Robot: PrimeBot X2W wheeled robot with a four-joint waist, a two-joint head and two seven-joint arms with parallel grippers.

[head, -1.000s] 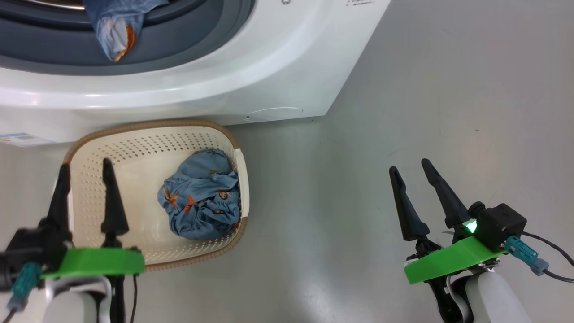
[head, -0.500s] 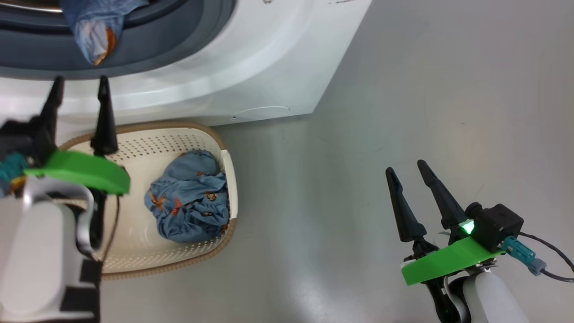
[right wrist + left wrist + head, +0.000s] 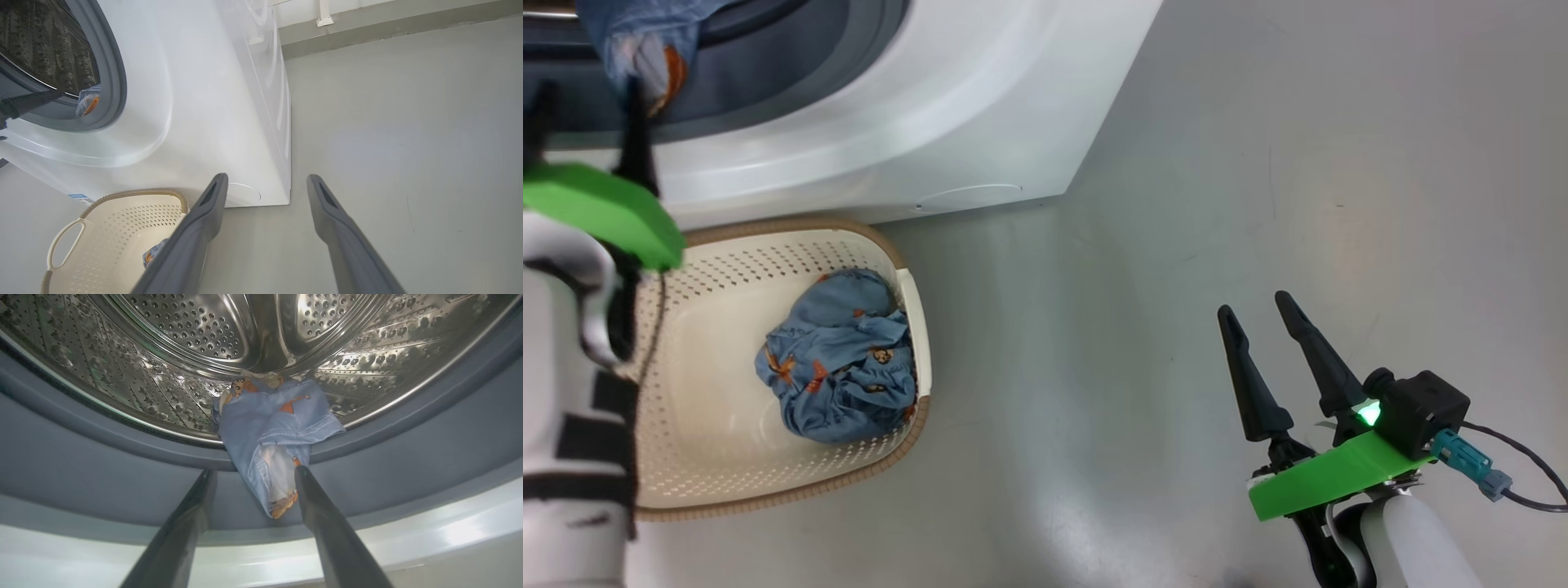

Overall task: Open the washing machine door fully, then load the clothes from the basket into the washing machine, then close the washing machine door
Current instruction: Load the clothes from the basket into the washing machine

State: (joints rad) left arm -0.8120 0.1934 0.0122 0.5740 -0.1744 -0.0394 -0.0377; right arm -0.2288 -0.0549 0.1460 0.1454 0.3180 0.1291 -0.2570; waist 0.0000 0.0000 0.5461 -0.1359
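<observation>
The white washing machine (image 3: 947,106) stands open; its door is out of view. One blue printed garment (image 3: 273,433) hangs from the steel drum (image 3: 196,330) over the grey gasket (image 3: 81,465). My left gripper (image 3: 254,472) is open in front of the gasket, the garment's hanging tip lying between its fingers, close to the right one. In the head view the left gripper (image 3: 587,106) is at the upper left, below the garment (image 3: 637,41). More blue clothes (image 3: 837,367) lie bunched in the cream basket (image 3: 768,233). My right gripper (image 3: 1254,309) hovers open and holds nothing above the floor.
The basket (image 3: 135,192) sits on the grey floor against the machine's front (image 3: 204,102). My pale left forearm (image 3: 564,392) crosses the basket's left side. A wall base (image 3: 388,28) runs behind the machine. Bare floor (image 3: 1176,204) spreads to the right.
My left arm has moved forward from over the basket to the machine's opening, fingers still open. The head camera has turned, shifting the scene leftward. The right gripper has held still.
</observation>
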